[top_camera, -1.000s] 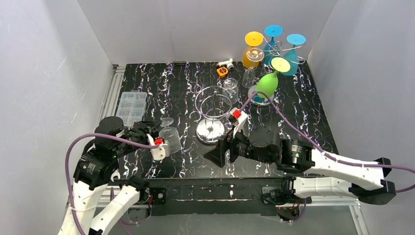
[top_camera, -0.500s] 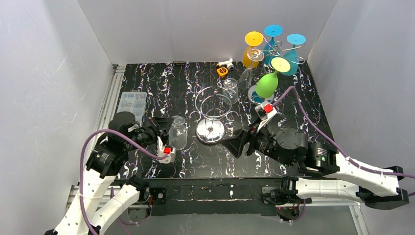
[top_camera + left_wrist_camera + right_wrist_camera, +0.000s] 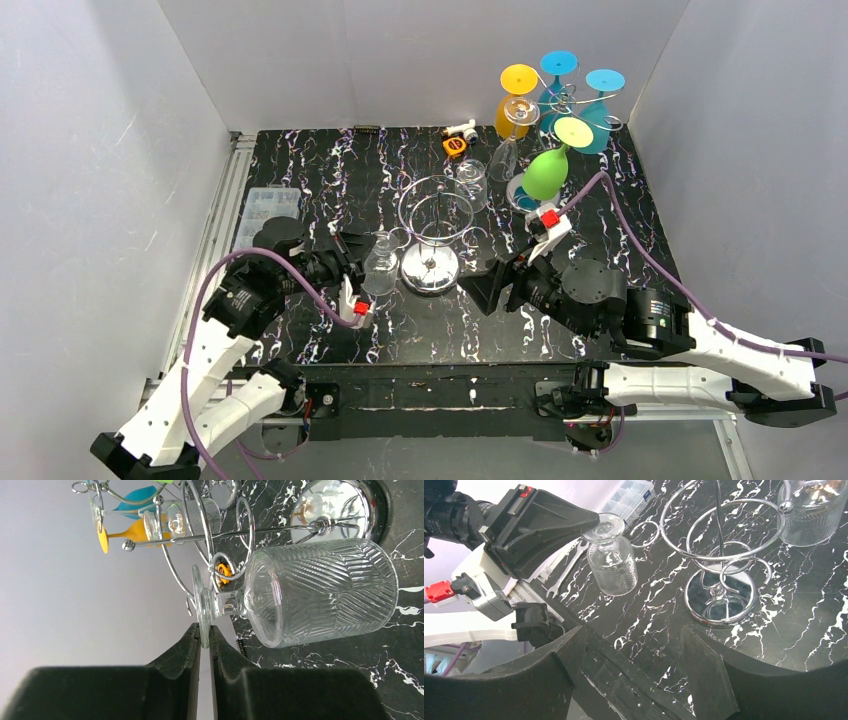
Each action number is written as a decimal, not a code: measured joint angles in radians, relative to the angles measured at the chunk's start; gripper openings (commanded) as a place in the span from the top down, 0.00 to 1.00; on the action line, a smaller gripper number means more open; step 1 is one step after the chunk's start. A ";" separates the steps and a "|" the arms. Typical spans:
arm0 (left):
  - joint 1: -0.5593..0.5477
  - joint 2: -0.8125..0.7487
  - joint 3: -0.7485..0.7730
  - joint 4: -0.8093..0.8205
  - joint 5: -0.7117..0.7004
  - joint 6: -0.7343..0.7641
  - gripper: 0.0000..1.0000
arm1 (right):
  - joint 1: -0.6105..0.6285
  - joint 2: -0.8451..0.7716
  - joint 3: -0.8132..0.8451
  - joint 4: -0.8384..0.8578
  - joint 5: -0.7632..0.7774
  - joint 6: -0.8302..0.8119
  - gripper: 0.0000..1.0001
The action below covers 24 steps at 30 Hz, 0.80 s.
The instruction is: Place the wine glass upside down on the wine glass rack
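The left gripper [image 3: 205,630] pinches the foot of the inverted wine glass [image 3: 320,590], its bowl just ahead of the jaws; the right gripper [image 3: 631,637] stands open.

No readable text found: your three views showed no legible label, brand, number or sign.

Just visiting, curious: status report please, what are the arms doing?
Left gripper shut on foot of clear ribbed wine glass, bowl down. Right gripper open, empty. Glass beside chrome wire rack, not yet hung. Nothing seen between.
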 measured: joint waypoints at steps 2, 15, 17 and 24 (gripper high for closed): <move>-0.007 0.007 -0.010 0.012 -0.003 0.013 1.00 | 0.000 -0.001 0.000 0.000 0.006 -0.004 0.23; -0.032 0.093 -0.021 0.071 -0.037 0.059 1.00 | 0.000 -0.016 0.000 0.000 0.024 -0.018 0.24; -0.036 0.100 -0.021 0.080 -0.039 0.065 1.00 | 0.000 -0.017 0.000 0.000 0.025 -0.019 0.24; -0.050 0.143 -0.021 0.118 -0.050 0.082 1.00 | 0.000 -0.033 0.000 0.001 0.028 -0.020 0.24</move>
